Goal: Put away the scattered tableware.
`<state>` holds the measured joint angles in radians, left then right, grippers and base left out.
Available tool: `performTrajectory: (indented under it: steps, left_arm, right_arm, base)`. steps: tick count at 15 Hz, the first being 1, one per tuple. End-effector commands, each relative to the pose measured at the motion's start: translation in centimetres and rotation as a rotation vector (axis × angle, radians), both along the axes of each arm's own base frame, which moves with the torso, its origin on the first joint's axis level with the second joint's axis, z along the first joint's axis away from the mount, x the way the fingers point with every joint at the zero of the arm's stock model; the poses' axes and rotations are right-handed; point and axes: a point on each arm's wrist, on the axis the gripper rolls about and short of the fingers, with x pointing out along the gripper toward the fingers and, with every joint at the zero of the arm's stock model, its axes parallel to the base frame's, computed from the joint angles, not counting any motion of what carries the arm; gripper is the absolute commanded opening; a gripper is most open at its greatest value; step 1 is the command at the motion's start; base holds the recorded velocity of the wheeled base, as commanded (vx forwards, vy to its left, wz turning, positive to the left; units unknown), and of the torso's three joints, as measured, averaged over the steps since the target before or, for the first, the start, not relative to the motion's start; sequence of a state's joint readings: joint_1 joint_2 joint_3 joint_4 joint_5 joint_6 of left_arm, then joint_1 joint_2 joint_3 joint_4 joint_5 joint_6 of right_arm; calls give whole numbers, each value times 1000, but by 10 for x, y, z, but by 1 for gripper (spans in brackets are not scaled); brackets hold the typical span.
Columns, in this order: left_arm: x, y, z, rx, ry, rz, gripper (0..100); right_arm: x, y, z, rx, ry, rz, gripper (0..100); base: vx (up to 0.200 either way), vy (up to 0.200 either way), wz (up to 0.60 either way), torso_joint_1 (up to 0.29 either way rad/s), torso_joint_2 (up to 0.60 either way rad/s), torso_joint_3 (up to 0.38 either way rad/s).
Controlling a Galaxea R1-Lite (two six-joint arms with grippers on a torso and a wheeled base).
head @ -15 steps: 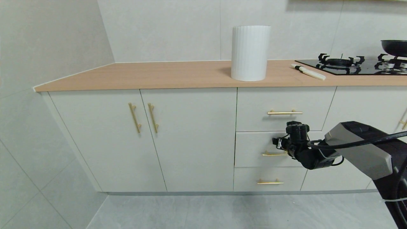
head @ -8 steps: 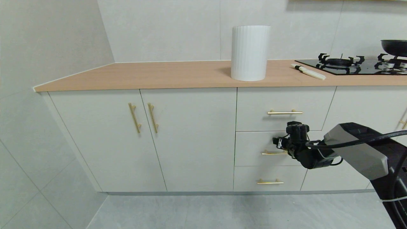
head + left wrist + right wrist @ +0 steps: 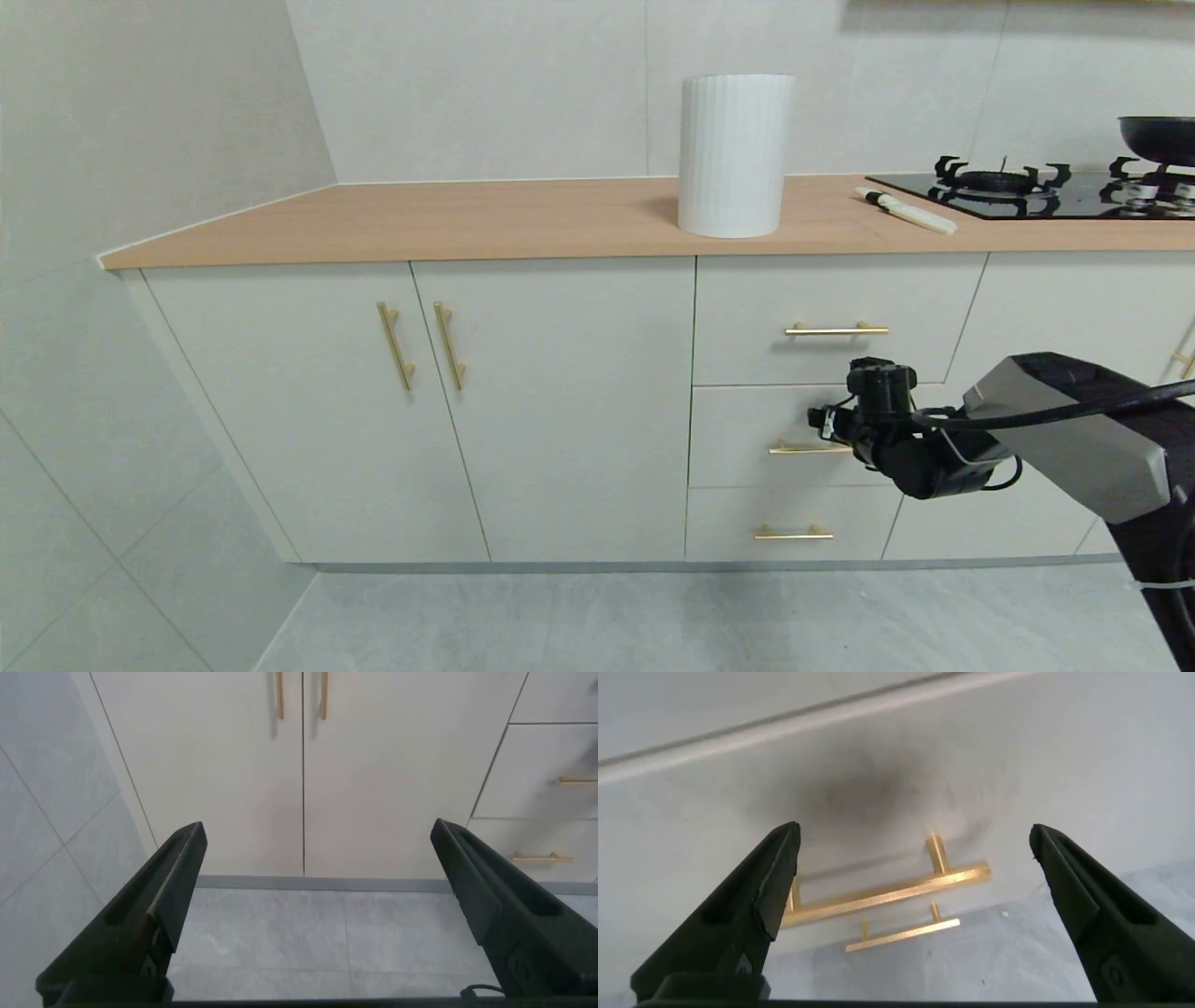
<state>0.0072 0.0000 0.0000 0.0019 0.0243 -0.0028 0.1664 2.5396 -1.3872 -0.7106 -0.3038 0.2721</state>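
A white-handled utensil (image 3: 904,211) lies on the wooden counter (image 3: 467,224), between a tall white ribbed container (image 3: 736,156) and the hob. Below it is a stack of three shut drawers. My right gripper (image 3: 825,426) is right in front of the middle drawer (image 3: 747,434), by the right end of its gold handle (image 3: 805,450). In the right wrist view the right gripper (image 3: 915,835) is open, with that gold handle (image 3: 887,896) seen between the fingers and nothing held. My left gripper (image 3: 318,833) is open over the floor, facing the cabinet doors (image 3: 299,765).
A black gas hob (image 3: 1036,191) with a dark pan (image 3: 1158,138) occupies the counter's right end. Two cabinet doors with vertical gold handles (image 3: 420,345) stand left of the drawers. The top drawer handle (image 3: 836,329) and bottom drawer handle (image 3: 792,536) are free. Grey tiled floor (image 3: 653,625) lies below.
My right arm has shifted slightly to the right in front of the middle drawer. The middle drawer, slightly open before, is now shut and the things on the counter have not moved.
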Motion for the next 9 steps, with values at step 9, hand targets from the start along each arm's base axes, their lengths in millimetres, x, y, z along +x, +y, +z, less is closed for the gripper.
performTrajectory:
  steps: [9]
  left_arm:
    - [0,0,0,0,1,1,100]
  right_arm:
    - [-227,-29,202,-5,-274,64,100]
  base:
    - [0,0,0,0,0,0]
